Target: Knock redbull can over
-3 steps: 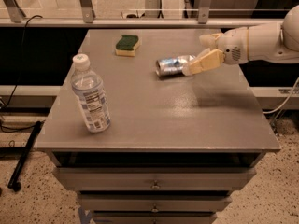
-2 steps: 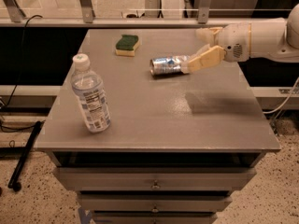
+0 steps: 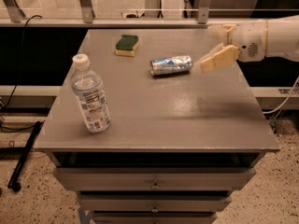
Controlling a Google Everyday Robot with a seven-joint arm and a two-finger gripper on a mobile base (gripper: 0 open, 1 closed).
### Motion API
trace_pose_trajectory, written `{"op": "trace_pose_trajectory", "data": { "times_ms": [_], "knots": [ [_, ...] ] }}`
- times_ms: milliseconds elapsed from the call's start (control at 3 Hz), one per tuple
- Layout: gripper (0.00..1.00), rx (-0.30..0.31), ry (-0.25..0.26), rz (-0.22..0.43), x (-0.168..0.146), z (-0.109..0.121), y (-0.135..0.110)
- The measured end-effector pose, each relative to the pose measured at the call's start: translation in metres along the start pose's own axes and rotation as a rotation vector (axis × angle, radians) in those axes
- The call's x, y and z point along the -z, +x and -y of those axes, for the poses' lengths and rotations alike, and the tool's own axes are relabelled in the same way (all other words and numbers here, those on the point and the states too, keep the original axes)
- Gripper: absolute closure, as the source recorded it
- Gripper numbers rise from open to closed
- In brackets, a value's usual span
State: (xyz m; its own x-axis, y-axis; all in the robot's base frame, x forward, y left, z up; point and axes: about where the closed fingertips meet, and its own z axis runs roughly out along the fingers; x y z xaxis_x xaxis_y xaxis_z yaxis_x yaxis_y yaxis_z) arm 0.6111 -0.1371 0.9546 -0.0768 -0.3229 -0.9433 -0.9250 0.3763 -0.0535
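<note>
Aluminium redbull can (image 3: 171, 65) is already down. It lies on its side on the grey table (image 3: 187, 120), right of the sponge (image 3: 127, 44) as the camera sees it and a bit nearer the front edge. Its long axis runs roughly in line with the sponge. Can't tell which end is the top.

My gripper (image 3: 218, 45) sits further right of the sponge, just past the can's far end. It's released: fingers (image 3: 217, 59) spread, nothing between them. The lower fingertip is very close to the can; I can't tell if it touches.

The water bottle (image 3: 90, 97) stands upright, left of the sponge and well forward of it, out of my way.

Handling read:
- Thin-walled and light, so a small sideways push is enough. Can't tell whether it's full.
- Smooth and round. On its side it should roll easily toward the front or back edge if nudged.
- It dents under squeeze, so no hard clamp.
- A grip isn't needed here. If one ever is, take it across the mid-body, pads on opposite sides, low force.

Judgement: the knock looks done. Main risk is a stray touch on retreat setting it rolling.
</note>
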Motion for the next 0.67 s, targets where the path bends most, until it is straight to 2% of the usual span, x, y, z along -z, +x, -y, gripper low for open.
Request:
{"op": "trace_pose_trajectory", "data": {
  "times_ms": [333,667],
  "knots": [
    [0.00,0.020,0.056,-0.044,0.041,0.021,0.020],
    [0.00,0.016,0.111,-0.059,0.079,0.044,0.041]
  ]
}}
